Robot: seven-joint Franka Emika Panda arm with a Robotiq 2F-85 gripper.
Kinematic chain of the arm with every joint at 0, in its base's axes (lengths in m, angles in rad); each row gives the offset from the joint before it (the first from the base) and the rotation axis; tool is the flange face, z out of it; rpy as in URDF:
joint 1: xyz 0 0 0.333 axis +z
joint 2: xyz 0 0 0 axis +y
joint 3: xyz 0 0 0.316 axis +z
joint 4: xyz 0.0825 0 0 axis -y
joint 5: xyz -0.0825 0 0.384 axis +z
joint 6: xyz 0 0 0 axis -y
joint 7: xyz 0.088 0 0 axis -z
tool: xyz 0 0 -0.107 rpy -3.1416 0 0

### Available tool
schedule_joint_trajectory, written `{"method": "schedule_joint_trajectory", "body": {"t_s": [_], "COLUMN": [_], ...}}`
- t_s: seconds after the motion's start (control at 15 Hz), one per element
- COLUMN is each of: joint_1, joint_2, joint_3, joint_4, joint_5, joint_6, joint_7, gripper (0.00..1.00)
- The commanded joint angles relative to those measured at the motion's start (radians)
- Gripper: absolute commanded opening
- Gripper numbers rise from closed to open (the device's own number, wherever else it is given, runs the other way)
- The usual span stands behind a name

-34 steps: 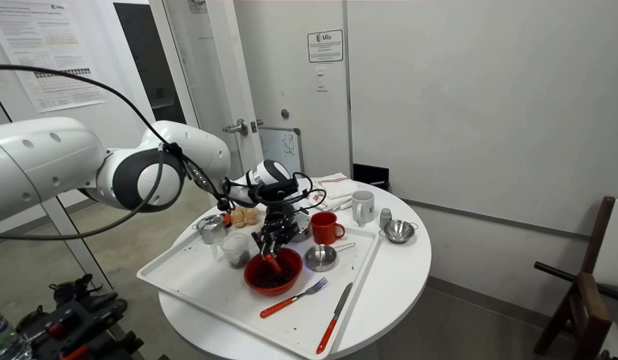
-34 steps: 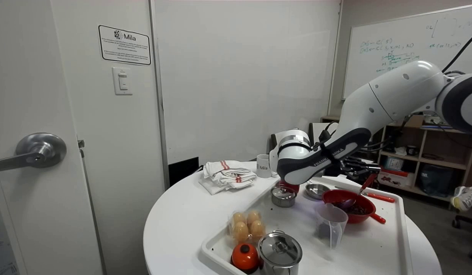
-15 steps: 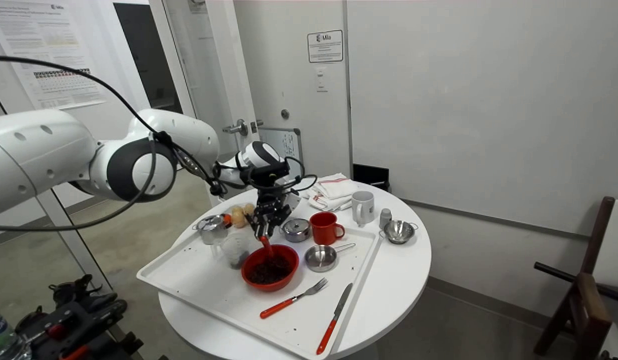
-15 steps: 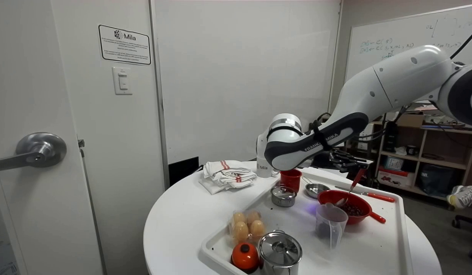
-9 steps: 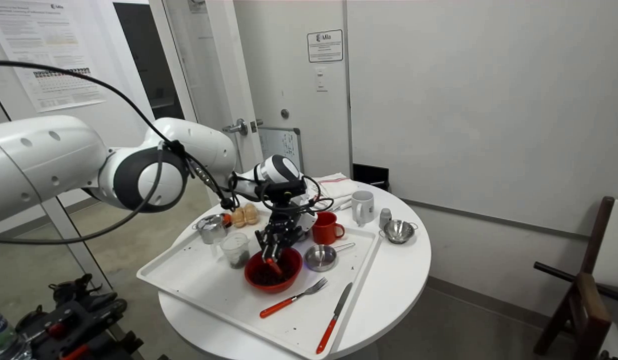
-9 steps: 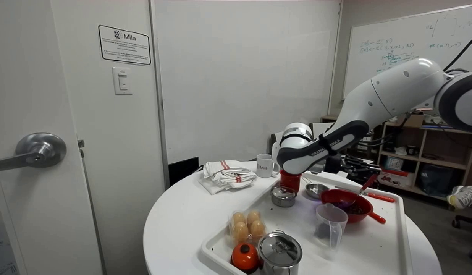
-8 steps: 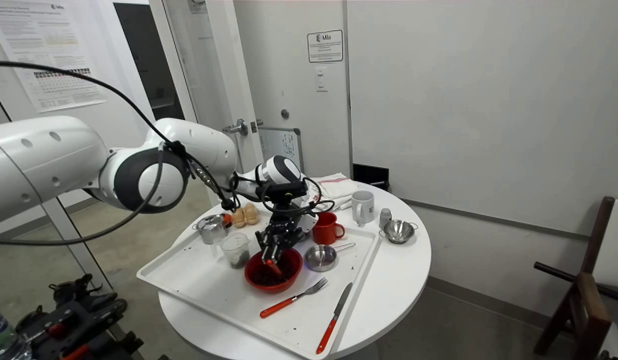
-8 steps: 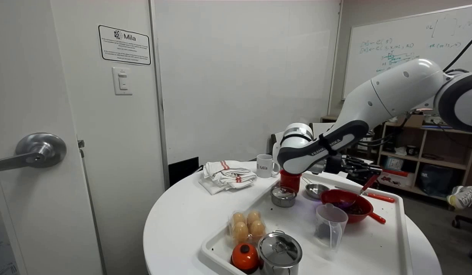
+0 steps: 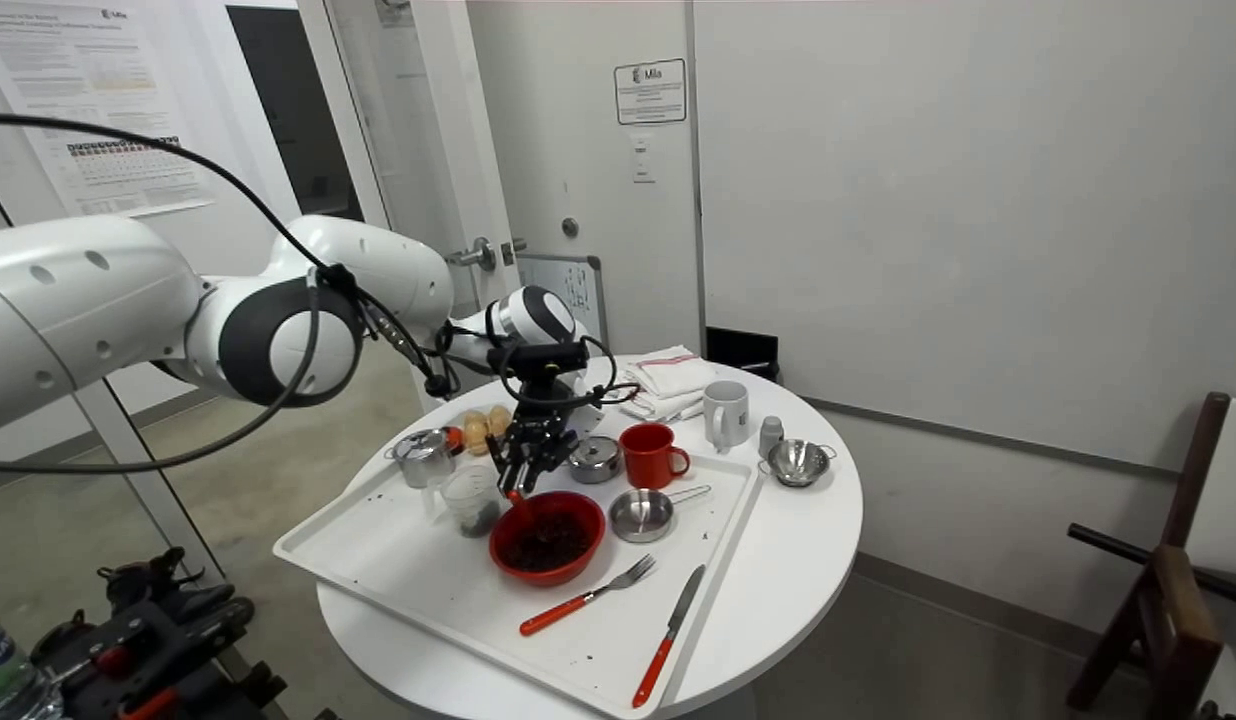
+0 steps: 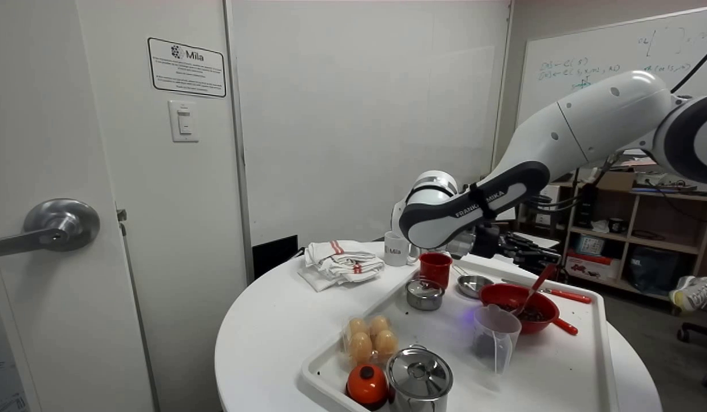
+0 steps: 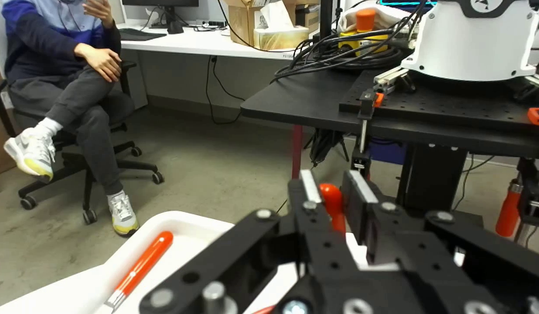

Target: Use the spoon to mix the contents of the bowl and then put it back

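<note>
The red bowl stands on the white tray with dark bits in it, and it shows in the other exterior view too. The red-handled spoon leans tilted in the bowl, its head down among the dark bits and partly hidden. My gripper is above the bowl's rim on the measuring cup's side. In the wrist view the fingers are close together around the spoon's handle end, shut on it. The bowl is out of frame in the wrist view.
A clear measuring cup stands close beside the bowl. A metal measuring pan, red mug and lidded pot are near. A fork and knife lie on the tray. Eggs stand farther off.
My gripper has swung back and forth with the spoon over the bowl. In the last half second it moved toward the measuring cup's side. The bowl has barely shifted.
</note>
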State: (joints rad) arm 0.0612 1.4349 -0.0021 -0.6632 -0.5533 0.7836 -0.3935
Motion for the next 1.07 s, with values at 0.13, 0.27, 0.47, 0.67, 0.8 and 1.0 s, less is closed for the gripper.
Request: {"method": "schedule_joint_trajectory", "body": {"t_s": [0.13,0.27,0.47,0.67,0.8,1.0], "joint_1": [0.041,0.036,0.015,-0.001,-0.014,-0.027], "joint_2": [0.024,0.033,0.017,0.001,-0.013,-0.036], "joint_3": [-0.035,-0.052,-0.048,-0.043,-0.041,-0.041], "joint_4": [0.091,0.104,0.063,0.027,0.010,-0.018], "joint_5": [0.046,0.055,0.043,0.047,0.049,0.046], "joint_6": [-0.025,-0.030,-0.029,-0.037,-0.041,-0.054], "joint_7": [-0.005,0.000,0.007,0.005,0.013,0.017], "gripper": [0.09,0.09,0.09,0.09,0.09,0.09]}}
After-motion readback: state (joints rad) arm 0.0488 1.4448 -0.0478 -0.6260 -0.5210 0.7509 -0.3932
